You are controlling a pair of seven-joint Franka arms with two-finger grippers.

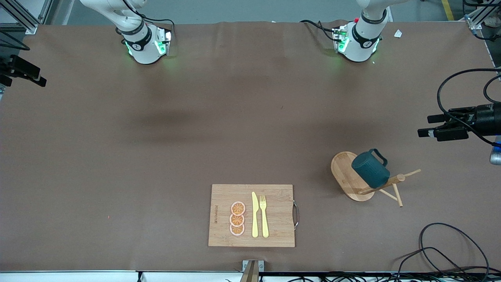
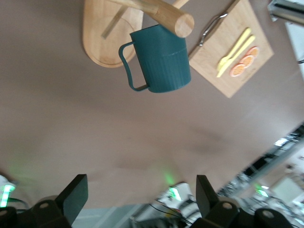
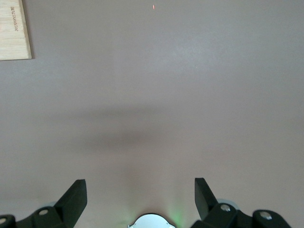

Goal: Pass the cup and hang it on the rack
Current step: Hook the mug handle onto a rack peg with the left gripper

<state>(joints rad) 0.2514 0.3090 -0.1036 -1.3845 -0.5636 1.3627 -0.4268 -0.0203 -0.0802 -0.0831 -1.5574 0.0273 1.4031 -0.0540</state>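
The dark teal cup [image 1: 370,169] hangs on the light wooden rack [image 1: 346,178], toward the left arm's end of the table. In the left wrist view the cup [image 2: 161,59] hangs beside the rack's central post [image 2: 166,16], over the oval base [image 2: 102,38], with its loop handle sticking out to the side. My left gripper [image 2: 141,202] is open and empty, high above the table and well apart from the cup. My right gripper [image 3: 141,199] is open and empty over bare brown table. Both grippers show in the front view.
A bamboo cutting board [image 1: 274,196] with a yellow knife [image 1: 255,215], a yellow fork [image 1: 264,215] and orange slices [image 1: 237,218] lies near the front edge. My left gripper [image 1: 450,125] juts in at the left arm's end. Cables [image 1: 442,250] lie at the front corner.
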